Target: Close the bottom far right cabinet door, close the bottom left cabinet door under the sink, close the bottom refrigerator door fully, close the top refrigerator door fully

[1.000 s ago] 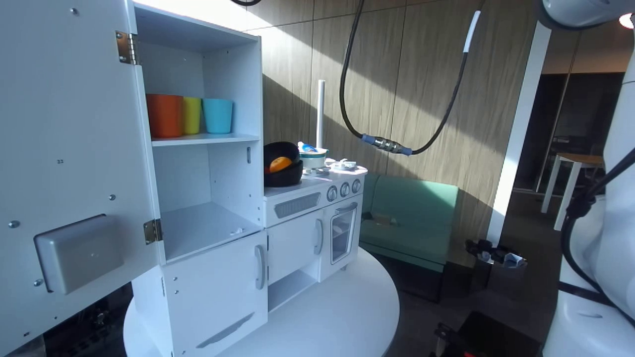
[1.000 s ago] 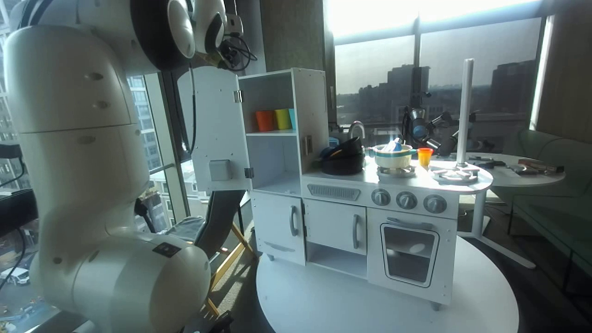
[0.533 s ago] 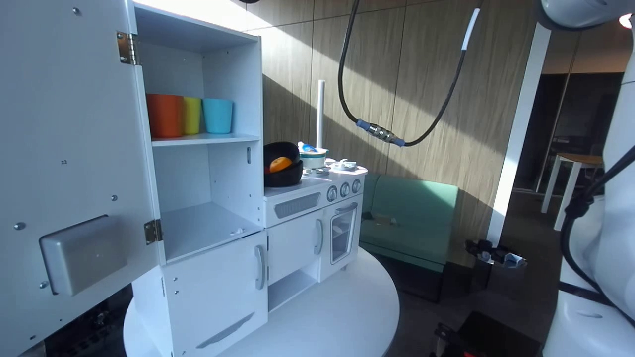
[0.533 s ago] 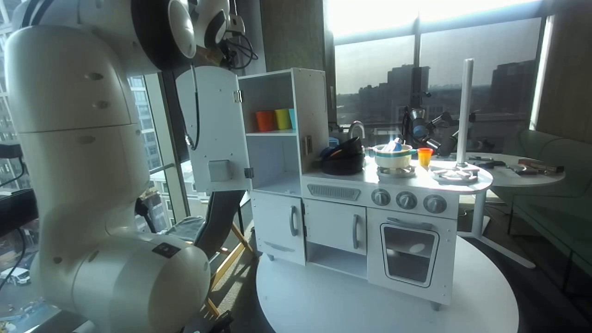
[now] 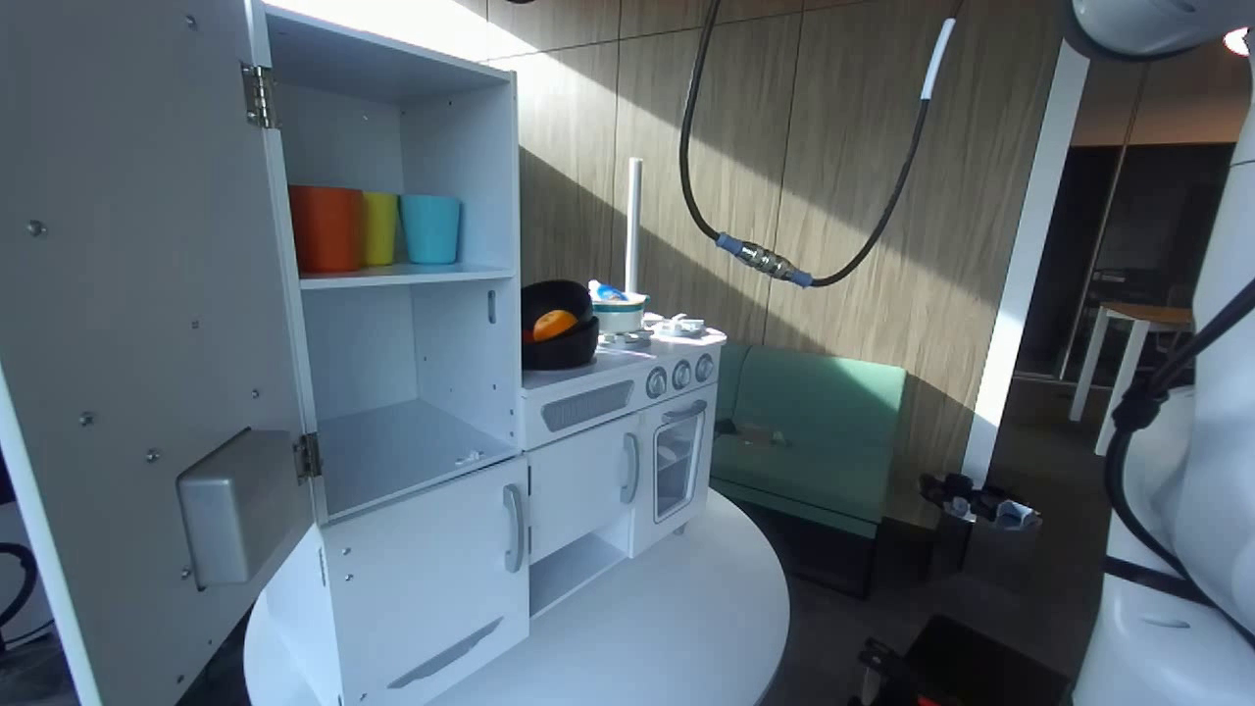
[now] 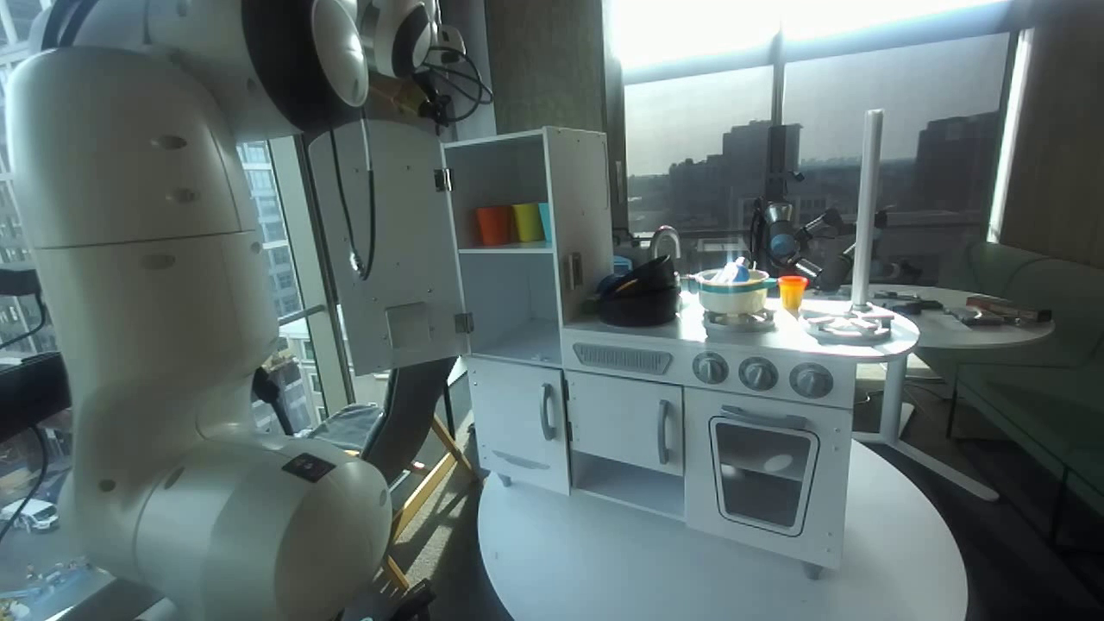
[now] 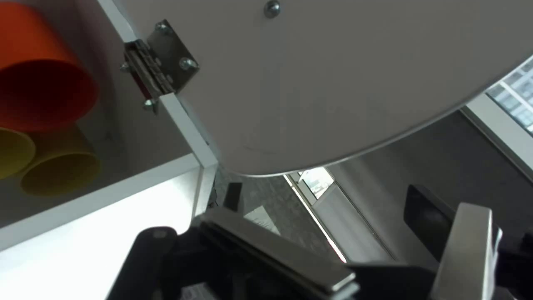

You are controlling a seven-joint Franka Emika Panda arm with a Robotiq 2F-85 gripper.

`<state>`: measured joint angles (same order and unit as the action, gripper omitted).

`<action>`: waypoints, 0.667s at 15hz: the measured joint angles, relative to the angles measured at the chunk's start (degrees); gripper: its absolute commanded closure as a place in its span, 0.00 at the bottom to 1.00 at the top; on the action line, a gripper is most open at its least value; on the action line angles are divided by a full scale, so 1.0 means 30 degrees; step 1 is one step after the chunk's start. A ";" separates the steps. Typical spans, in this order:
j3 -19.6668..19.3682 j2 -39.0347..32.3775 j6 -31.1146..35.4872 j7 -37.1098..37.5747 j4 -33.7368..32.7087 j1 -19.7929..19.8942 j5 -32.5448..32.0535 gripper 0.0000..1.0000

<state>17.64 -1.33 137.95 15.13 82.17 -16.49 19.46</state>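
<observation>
Looking stiff but light, the top refrigerator door [image 5: 147,333] is best pushed from outside, near its free edge [image 5: 42,549] — fingers [image 7: 464,254] spread, empty.

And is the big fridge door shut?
No, in an exterior view the top refrigerator door stands swung open, showing the orange cup on a shelf.

Office-type rm. or lab, can't tell which: big windows [image 6: 815,108] w/ city bldgs. [image 6: 749,164] outside & a car [image 6: 30,515] well below, wood-panel wall [image 5: 853,147], green bench [image 5: 809,431], robot arm [image 6: 190,310], toy kitchen [image 6: 683,358] on a rd. white table [image 6: 733,569], 2nd white table [image 6: 975,335] nearer the windows.
</observation>
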 measured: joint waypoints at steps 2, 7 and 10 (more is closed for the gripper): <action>-0.0264 -0.0002 0.0249 0.0606 0.0000 0.0025 -0.2212 0.00; -0.0850 0.0008 0.1363 0.2814 -0.0018 0.0106 -0.8619 0.00; -0.0984 0.0019 0.0841 0.4170 -0.0063 0.0110 -1.1015 0.00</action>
<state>14.69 -1.27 140.47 27.63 81.98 -16.16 -13.58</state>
